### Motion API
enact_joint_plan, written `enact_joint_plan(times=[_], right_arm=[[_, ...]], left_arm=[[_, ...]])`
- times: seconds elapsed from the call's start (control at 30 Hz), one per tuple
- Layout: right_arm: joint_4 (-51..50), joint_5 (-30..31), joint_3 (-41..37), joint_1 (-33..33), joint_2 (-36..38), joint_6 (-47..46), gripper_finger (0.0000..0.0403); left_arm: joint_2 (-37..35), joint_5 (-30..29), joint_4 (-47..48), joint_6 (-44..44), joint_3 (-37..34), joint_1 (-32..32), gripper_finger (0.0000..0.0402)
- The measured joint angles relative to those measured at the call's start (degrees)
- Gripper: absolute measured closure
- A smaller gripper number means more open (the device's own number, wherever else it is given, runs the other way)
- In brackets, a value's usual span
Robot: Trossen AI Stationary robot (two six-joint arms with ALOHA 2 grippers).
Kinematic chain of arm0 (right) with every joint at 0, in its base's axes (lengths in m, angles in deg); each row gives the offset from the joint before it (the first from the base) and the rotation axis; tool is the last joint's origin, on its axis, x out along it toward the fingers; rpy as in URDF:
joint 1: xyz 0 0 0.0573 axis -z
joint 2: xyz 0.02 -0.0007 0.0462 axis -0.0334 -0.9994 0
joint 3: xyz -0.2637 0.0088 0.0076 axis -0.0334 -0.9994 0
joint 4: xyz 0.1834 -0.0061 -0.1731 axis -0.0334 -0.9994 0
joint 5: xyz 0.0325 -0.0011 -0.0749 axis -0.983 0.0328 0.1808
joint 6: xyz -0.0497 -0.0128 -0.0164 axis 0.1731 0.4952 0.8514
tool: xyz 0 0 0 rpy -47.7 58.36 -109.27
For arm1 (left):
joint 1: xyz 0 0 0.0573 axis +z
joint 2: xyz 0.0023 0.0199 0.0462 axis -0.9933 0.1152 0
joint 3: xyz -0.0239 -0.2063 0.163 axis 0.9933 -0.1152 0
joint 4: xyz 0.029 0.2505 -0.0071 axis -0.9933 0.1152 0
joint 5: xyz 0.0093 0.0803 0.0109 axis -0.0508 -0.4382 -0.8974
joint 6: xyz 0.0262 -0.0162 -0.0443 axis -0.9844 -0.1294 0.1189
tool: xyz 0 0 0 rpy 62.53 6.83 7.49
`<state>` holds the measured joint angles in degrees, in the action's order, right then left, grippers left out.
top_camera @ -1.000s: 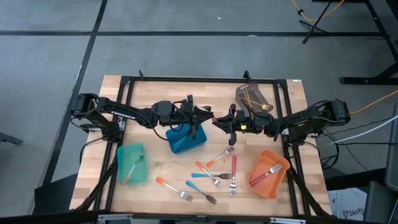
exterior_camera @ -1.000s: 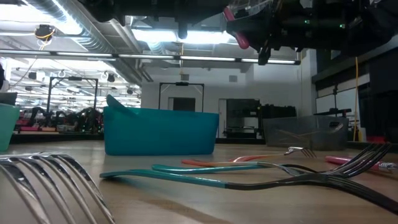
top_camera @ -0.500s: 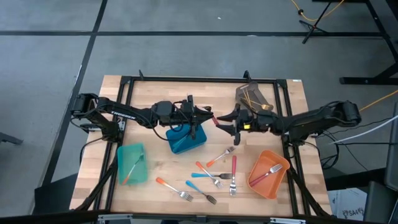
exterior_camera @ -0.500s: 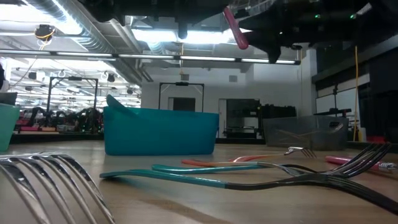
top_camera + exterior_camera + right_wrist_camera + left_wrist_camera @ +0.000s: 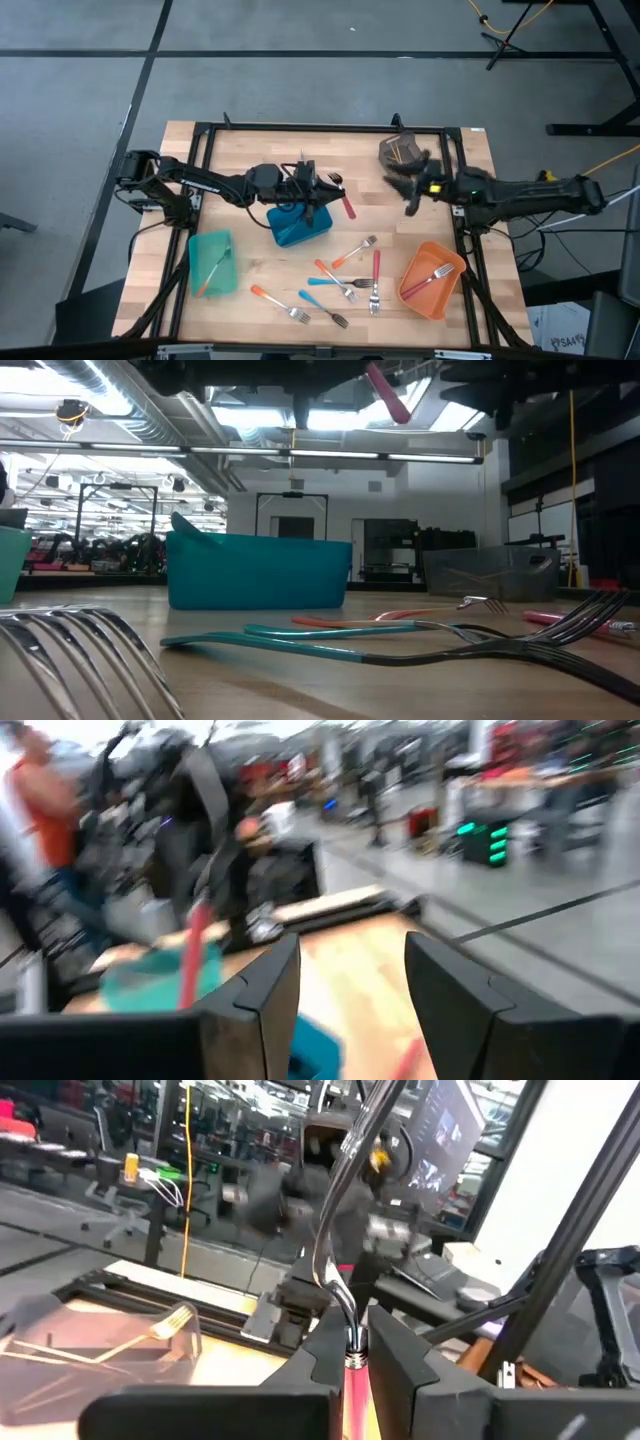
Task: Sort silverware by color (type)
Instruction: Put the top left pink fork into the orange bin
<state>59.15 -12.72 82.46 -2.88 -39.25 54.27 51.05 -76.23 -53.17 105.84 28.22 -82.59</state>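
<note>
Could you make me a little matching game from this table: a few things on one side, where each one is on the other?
Things:
1. pink-handled utensil
2. right gripper
3. fork in the orange bin
4. grey bin

Places or states:
A. far side of the table, gold pieces inside
B. lying in the bin near the right front corner
C. open, holding nothing
D. clamped in the left gripper above the blue bin

Pairs: 1-D, 2-C, 3-B, 4-A

Even, bright overhead light falls on the wooden table (image 5: 250, 150), with soft short shadows; ceiling strip lights (image 5: 330, 420) glare in the low view; the nearest fork tines (image 5: 90, 650) are out of focus; the right wrist view is smeared throughout.
</note>
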Motion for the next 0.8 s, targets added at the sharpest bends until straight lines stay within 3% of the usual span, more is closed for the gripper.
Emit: enact_joint_plan(times=[0.1, 0.37, 0.8], right_arm=[[-1.43, 2.94, 0.0, 1.31, 4.14, -0.3, 0.0232], [-8.88, 3.1, 0.09, 6.84, 9.96, -0.38, 0.0232], [-18.2, 3.01, 0.03, 15.51, 10.3, -0.48, 0.0232]], left_arm=[[2.92, 0.48, 0.48, 1.27, 2.52, -0.76, 0.0385], [15.69, 9.31, 0.61, 2.94, 16.2, -2.33, 0.0385], [35.44, 19.22, 12.02, 4.48, 41.29, -5.37, 0.0385]])
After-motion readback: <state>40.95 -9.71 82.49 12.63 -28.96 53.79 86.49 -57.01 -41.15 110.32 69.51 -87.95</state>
